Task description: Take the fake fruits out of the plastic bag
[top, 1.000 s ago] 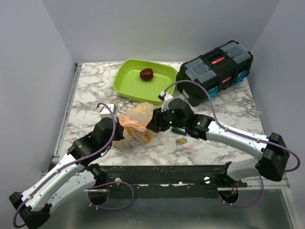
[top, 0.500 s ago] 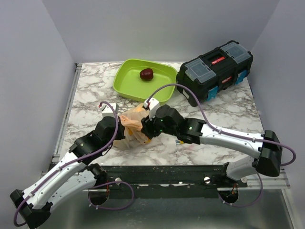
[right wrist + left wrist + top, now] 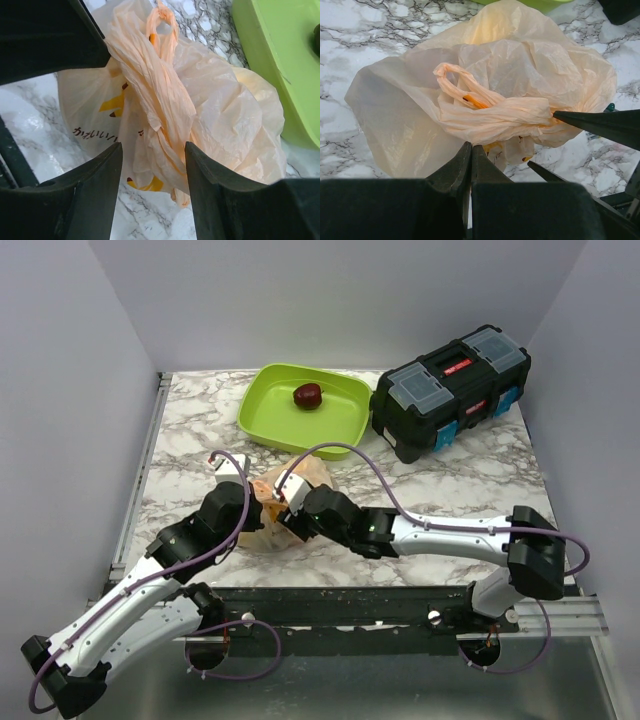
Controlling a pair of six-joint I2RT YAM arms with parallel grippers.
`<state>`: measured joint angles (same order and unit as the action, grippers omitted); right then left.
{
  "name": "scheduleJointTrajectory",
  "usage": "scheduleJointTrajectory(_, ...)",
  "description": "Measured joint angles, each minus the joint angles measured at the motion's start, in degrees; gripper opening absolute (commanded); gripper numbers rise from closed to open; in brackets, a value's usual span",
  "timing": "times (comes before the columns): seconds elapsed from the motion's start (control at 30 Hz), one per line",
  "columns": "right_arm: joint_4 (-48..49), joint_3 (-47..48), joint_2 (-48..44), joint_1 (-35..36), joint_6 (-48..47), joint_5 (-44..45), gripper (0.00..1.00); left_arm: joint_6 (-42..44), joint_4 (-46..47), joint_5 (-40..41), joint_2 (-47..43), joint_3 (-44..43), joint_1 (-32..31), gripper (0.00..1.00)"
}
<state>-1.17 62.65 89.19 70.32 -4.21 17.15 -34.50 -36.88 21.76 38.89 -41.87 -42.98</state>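
The plastic bag [image 3: 485, 75] lies crumpled on the marble table [image 3: 190, 430] just in front of the lime-green tray [image 3: 262, 415], its twisted handles gathered across the top and running between the spread fingers of the right gripper [image 3: 152, 147]. The left gripper [image 3: 471, 147] meets the bag's near edge with its fingers pressed together; whether film is caught between them cannot be told. One dark red fake fruit [image 3: 308, 395] sits in the tray, beside a black toolbox [image 3: 450, 390].
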Motion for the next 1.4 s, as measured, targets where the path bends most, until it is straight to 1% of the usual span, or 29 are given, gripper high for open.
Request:
scheduleJointTrajectory(0.1,3.5,-2.2,0.8,0.0,-2.2,1.7,0.54,0.2,0.0,0.0,0.0,0.0,0.0,0.00)
scheduleJointTrajectory(0.2,6.2,-3.7,1.4,0.0,-3.7,3.4,0.49,0.2,0.0,0.0,0.0,0.0,0.0,0.00)
scheduleJointTrajectory(0.3,8.6,-4.6,2.1,0.0,-4.7,5.1,0.29,0.4,0.0,0.0,-0.4,0.0,0.0,0.00)
scheduleJointTrajectory(0.33,9.2,-4.8,2.3,0.0,-4.8,5.8,0.26,0.4,0.0,0.0,-0.6,0.0,0.0,0.00)
scheduleJointTrajectory(0.43,10.8,-5.1,3.3,0.0,-4.7,7.6,0.20,0.4,0.0,0.0,-1.4,0.0,0.0,0.00)
scheduleJointTrajectory(0.63,15.1,-8.6,2.7,0.2,-2.5,9.4,0.01,0.4,0.0,0.0,-2.8,0.0,0.0,0.00)
scheduleJointTrajectory(0.8,18.1,-13.2,-1.7,0.3,2.1,9.2,0.01,-0.5,-0.3,0.0,-3.9,0.0,-0.1,0.00)
scheduleJointTrajectory(0.93,19.8,-16.8,-7.3,-0.3,7.8,6.3,0.01,-1.6,-0.7,0.0,-6.1,0.1,-0.3,0.00)
scheduleJointTrajectory(0.97,20.0,-17.6,-8.6,-0.7,9.4,5.2,0.01,-1.8,-0.7,0.0,-6.6,0.2,-0.3,0.04)
scheduleJointTrajectory(1.1,20.4,-18.6,-10.9,-2.8,14.8,0.9,0.01,-2.2,-0.8,0.1,-8.9,0.2,-0.3,0.32)
scheduleJointTrajectory(1.23,18.9,-19.1,-11.0,-3.6,17.9,-1.8,0.01,-0.9,-0.6,0.0,-11.3,0.2,-0.1,0.68)
scheduleJointTrajectory(1.3,18.4,-19.2,-11.0,-3.6,18.8,-2.8,0.01,0.6,-0.2,-1.2,-11.9,0.1,-0.1,0.84)
scheduleJointTrajectory(1.37,18.0,-19.4,-11.0,-3.6,19.3,-3.6,0.01,2.8,0.2,-3.3,-11.9,-0.5,-0.1,0.93)
scheduleJointTrajectory(1.4,17.8,-19.4,-11.0,-3.6,19.5,-4.1,0.01,4.3,0.4,-4.5,-11.6,-1.1,-0.1,0.95)
